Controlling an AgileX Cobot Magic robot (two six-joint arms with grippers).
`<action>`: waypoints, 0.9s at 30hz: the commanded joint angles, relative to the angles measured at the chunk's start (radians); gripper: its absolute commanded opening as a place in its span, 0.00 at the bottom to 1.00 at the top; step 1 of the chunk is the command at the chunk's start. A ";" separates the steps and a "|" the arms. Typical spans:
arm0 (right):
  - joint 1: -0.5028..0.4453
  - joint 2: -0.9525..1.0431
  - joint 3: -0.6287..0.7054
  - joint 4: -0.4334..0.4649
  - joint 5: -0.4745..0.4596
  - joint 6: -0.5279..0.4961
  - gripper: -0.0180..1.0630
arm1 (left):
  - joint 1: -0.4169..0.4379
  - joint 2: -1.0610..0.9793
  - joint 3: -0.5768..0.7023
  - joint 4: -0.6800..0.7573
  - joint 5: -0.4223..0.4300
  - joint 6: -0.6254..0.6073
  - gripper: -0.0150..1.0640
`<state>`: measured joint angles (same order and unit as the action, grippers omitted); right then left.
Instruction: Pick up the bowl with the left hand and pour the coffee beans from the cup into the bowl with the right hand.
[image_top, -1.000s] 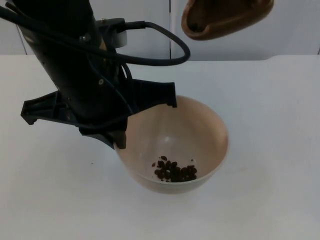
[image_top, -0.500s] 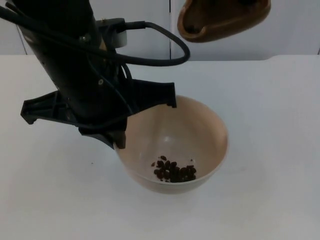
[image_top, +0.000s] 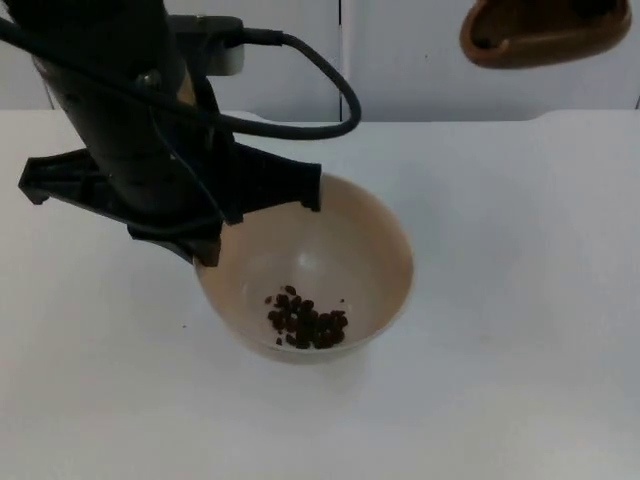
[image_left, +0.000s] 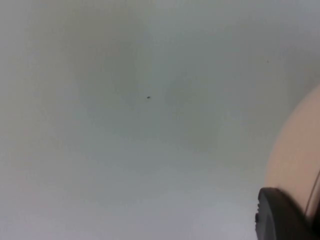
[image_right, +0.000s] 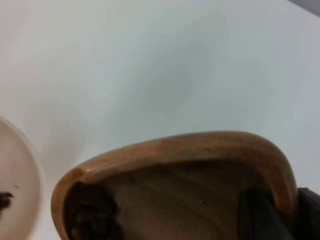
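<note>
A beige bowl hangs above the white table with a small heap of coffee beans at its bottom. My left gripper is shut on the bowl's left rim; in the left wrist view one black fingertip presses against the bowl's wall. High at the back right, the brown wooden cup hangs tipped to the left, mouth facing up. My right gripper is shut on the cup's rim. A dark patch sits deep inside the cup. The bowl's edge lies beyond it.
The white table spreads bare around the bowl on all sides. A grey partition wall closes off the back. A tiny dark speck lies on the table to the bowl's left.
The left arm has carried the bowl to the left and a little back. The cup has swung away to the right, no longer above the bowl.
</note>
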<state>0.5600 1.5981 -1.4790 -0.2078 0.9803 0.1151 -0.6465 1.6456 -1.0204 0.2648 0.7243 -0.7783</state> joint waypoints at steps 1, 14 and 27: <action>-0.030 -0.008 0.046 0.014 -0.055 -0.003 0.02 | 0.023 -0.005 0.000 -0.016 -0.029 0.017 0.01; -0.148 -0.008 0.343 0.138 -0.353 0.000 0.02 | 0.129 0.097 0.000 -0.172 -0.124 0.209 0.01; -0.148 0.022 0.458 0.139 -0.495 0.054 0.02 | 0.129 0.236 0.000 -0.176 -0.179 0.231 0.01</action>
<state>0.4178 1.6171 -1.0296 -0.0701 0.5148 0.1568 -0.5190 1.8768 -1.0204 0.1005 0.5610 -0.5492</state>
